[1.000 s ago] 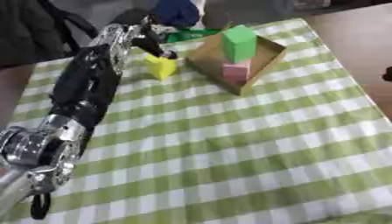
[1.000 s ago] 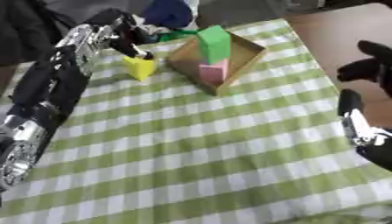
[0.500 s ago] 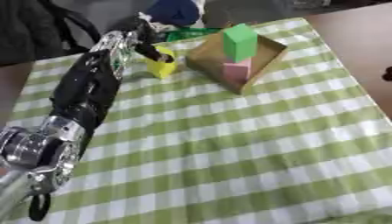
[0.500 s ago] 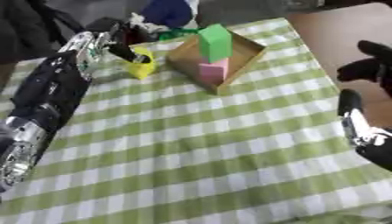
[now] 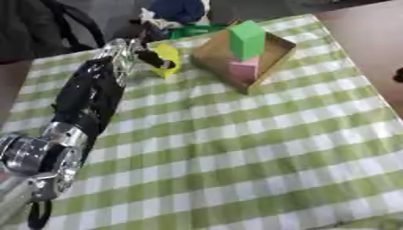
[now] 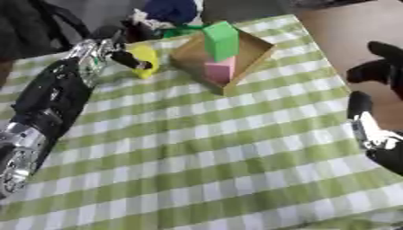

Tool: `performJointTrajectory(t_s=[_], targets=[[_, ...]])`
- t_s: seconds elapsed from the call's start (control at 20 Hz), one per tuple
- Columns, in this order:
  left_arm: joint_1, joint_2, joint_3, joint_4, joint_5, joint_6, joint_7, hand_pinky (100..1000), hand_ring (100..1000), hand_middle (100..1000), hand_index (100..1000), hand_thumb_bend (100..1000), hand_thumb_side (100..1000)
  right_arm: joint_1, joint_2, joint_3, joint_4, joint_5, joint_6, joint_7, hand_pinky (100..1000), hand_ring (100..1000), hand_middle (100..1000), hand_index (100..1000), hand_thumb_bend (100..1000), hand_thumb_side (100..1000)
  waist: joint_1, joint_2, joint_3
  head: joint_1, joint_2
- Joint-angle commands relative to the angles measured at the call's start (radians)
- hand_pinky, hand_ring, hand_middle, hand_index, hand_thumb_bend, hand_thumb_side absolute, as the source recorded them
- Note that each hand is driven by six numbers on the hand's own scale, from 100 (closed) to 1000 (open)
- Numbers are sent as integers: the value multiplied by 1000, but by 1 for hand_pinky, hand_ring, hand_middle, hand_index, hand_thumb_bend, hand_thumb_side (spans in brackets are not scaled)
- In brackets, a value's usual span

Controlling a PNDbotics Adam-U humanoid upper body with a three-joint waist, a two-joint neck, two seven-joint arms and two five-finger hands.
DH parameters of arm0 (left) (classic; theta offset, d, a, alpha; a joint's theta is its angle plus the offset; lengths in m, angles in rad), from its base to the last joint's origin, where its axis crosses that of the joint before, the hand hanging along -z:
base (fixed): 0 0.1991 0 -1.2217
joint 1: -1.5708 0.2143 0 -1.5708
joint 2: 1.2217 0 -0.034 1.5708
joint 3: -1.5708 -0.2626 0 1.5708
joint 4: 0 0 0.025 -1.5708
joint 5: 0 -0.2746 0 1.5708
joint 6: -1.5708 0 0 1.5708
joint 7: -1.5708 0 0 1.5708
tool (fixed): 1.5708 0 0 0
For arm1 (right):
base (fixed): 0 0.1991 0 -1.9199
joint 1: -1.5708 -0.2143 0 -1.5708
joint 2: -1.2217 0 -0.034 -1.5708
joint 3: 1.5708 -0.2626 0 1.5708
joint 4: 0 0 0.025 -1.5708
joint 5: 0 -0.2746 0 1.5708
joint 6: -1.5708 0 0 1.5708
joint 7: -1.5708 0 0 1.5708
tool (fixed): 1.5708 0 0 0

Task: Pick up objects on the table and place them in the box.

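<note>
A yellow block (image 5: 167, 57) is at the far left of the green checked table, just left of the shallow cardboard box (image 5: 211, 48). My left hand (image 5: 139, 41) reaches from the left and its fingers curl round the yellow block. Inside the box stand a tall green block (image 5: 248, 38) and a pink block (image 5: 245, 70) underneath it. My right hand (image 6: 379, 71) hovers beyond the table's right edge, fingers relaxed, holding nothing.
A blue rounded object (image 5: 177, 9) and a green object (image 5: 191, 30) lie behind the box at the far edge. A dark bag (image 5: 35, 24) sits at the far left. The brown table surface (image 5: 362, 27) shows right of the cloth.
The whole picture has barely shifted, so the head has hardly moved. My left hand has gone from beside the yellow block to closing round it.
</note>
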Motion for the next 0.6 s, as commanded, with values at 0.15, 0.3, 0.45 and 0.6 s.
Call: performJointTrajectory(t_s=[0.15, 0.3, 0.45, 0.6], targets=[[-10, 6, 3, -3, 18, -2, 0, 665, 569, 588, 826, 602, 385, -16, -4, -10, -8, 4, -2, -1, 845, 724, 684, 946, 100, 457, -9, -11, 1, -1, -13], [-6, 0, 1, -2, 32, -10, 1, 656, 561, 571, 811, 492, 323, -16, -4, -10, -7, 4, -2, -1, 845, 725, 684, 946, 100, 457, -9, -11, 0, -2, -14], [-6, -2, 2, -12, 54, -20, 11, 637, 539, 532, 791, 285, 218, -17, -3, -10, -7, 4, -2, -1, 846, 725, 684, 946, 100, 457, -9, -12, 1, -2, -14], [-8, -1, 1, -36, 70, -23, 31, 628, 533, 524, 786, 286, 225, -16, -2, -11, -6, 3, -2, -2, 846, 725, 684, 946, 100, 457, -10, -15, 2, -4, -13]])
